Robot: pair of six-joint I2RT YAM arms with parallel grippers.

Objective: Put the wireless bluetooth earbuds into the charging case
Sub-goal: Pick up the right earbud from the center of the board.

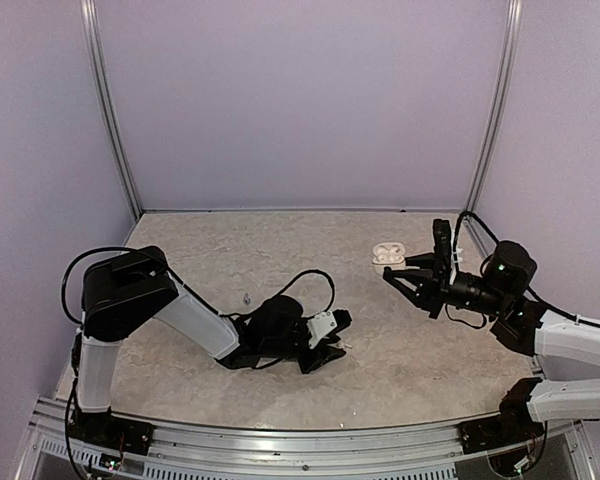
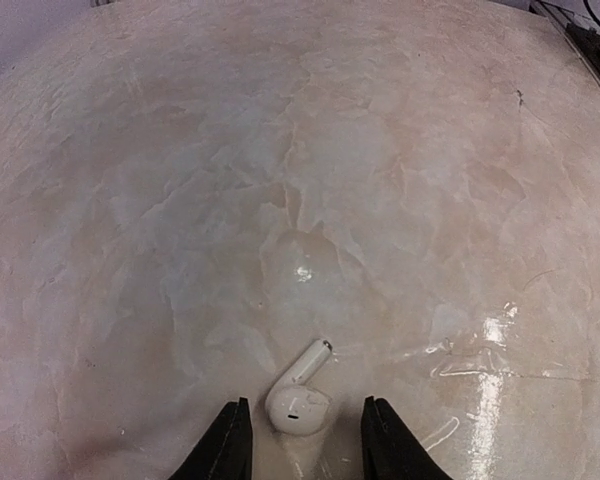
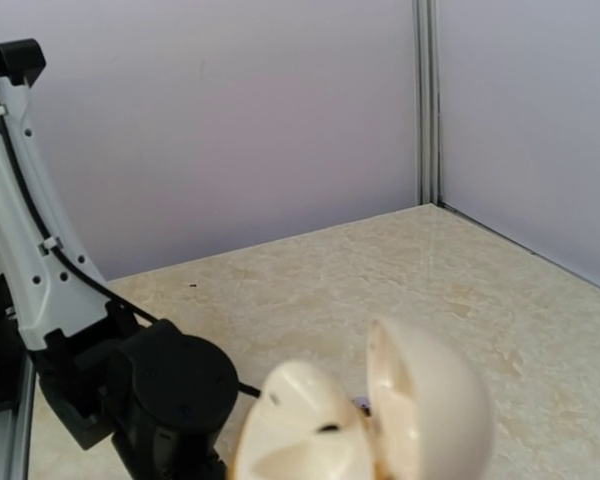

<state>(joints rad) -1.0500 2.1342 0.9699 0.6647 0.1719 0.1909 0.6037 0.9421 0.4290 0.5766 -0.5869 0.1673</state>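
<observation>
A white stemmed earbud (image 2: 300,396) lies on the marble tabletop, stem pointing away from the wrist. My left gripper (image 2: 307,403) is open and low at the table's middle (image 1: 340,336). One black fingertip stands on each side of the bud, with a gap on both sides. The white charging case (image 1: 387,255) is open at the right. In the right wrist view the case (image 3: 365,420) fills the bottom and hides the fingers of my right gripper (image 1: 392,272), which is shut on it. A small lilac speck (image 3: 361,405) shows between its halves.
Another tiny bud-like object (image 1: 247,298) lies on the table left of the left wrist, its colour too small to tell. Lilac walls with metal posts close in the back and sides. A metal rail (image 1: 280,440) runs along the near edge.
</observation>
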